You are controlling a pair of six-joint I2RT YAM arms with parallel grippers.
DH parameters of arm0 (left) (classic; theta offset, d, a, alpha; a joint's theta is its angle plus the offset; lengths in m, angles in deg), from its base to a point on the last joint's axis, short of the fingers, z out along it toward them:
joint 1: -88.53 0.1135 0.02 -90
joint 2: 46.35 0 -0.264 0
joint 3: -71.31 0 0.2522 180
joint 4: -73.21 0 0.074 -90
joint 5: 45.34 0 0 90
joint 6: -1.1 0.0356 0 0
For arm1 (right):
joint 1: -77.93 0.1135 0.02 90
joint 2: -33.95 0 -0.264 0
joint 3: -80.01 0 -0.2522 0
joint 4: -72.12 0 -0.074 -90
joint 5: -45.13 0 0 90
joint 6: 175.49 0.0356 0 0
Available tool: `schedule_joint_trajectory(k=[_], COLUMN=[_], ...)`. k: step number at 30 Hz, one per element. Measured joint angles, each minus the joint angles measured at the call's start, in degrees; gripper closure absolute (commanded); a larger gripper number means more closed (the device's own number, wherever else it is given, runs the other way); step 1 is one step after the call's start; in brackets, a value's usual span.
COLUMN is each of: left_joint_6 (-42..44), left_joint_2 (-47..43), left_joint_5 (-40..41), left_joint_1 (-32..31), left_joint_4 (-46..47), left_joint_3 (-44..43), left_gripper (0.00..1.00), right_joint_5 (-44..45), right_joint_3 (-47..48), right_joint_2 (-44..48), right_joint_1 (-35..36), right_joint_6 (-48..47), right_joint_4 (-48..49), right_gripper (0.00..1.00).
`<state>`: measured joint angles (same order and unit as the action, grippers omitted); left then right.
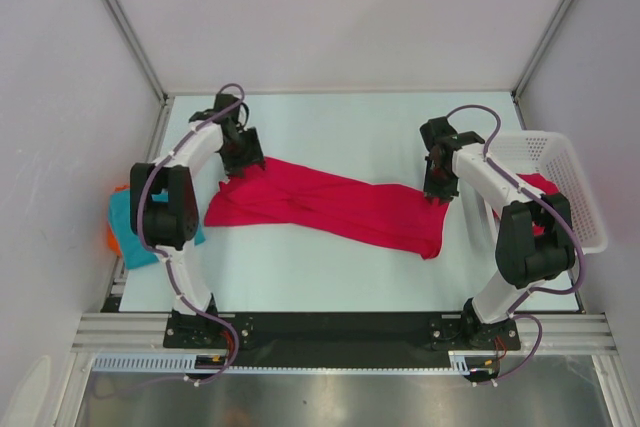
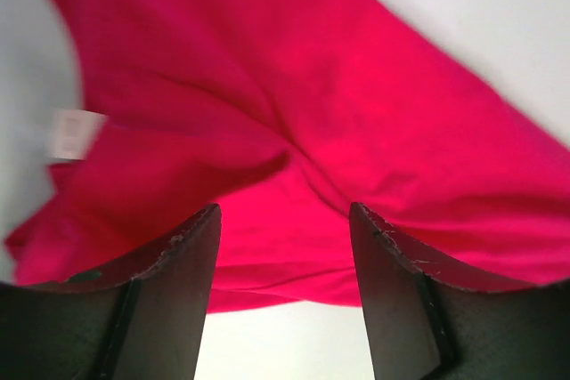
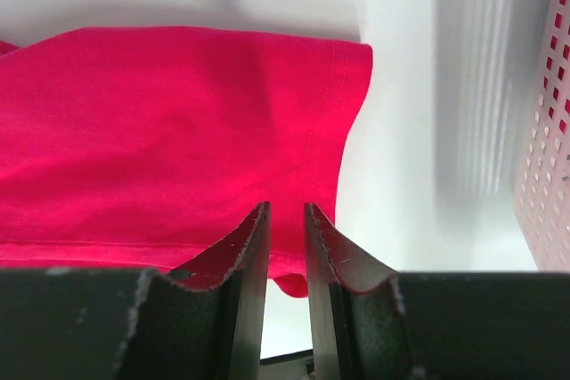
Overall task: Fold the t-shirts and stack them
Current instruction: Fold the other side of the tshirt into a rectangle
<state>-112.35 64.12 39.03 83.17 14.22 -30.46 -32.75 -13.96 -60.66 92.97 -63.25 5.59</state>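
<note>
we see the teal t-shirt [image 1: 127,219] at the left edge of the table [image 1: 330,277], a crimson t-shirt [image 1: 330,205] stretched slantwise mid-table, our right gripper [image 3: 285,207] narrowly open over its right end, our left gripper [image 2: 283,211] wide over its left end, another crimson t-shirt [image 1: 541,187] in the mesh basket [image 1: 585,197]

overhead looks down; 2 wrist views close on crimson t-shirt [image 1: 330,209].

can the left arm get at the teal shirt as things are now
Probably yes. The left gripper stands open above the crimson shirt, holding nothing, and the teal shirt lies uncovered at the left edge of the table. It sits close beside that arm's elbow, so folding back to it looks tight.
</note>
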Motion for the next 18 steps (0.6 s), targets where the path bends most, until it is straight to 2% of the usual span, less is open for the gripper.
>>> schedule_joint_trajectory(k=[6, 18], left_joint_6=[-0.02, 0.04], left_joint_2=[0.96, 0.96], left_joint_5=[-0.87, 5.62], left_joint_1=[-5.35, -4.96], left_joint_4=[1.42, 2.23], left_joint_3=[1.86, 2.03], left_gripper=[0.34, 0.34], right_joint_5=[0.02, 0.0], right_joint_3=[0.0, -0.09], right_joint_2=[0.0, -0.37], right_joint_1=[0.22, 0.22], right_joint_6=[0.0, -0.02], right_joint_4=[0.0, 0.28], right_gripper=[0.73, 0.73])
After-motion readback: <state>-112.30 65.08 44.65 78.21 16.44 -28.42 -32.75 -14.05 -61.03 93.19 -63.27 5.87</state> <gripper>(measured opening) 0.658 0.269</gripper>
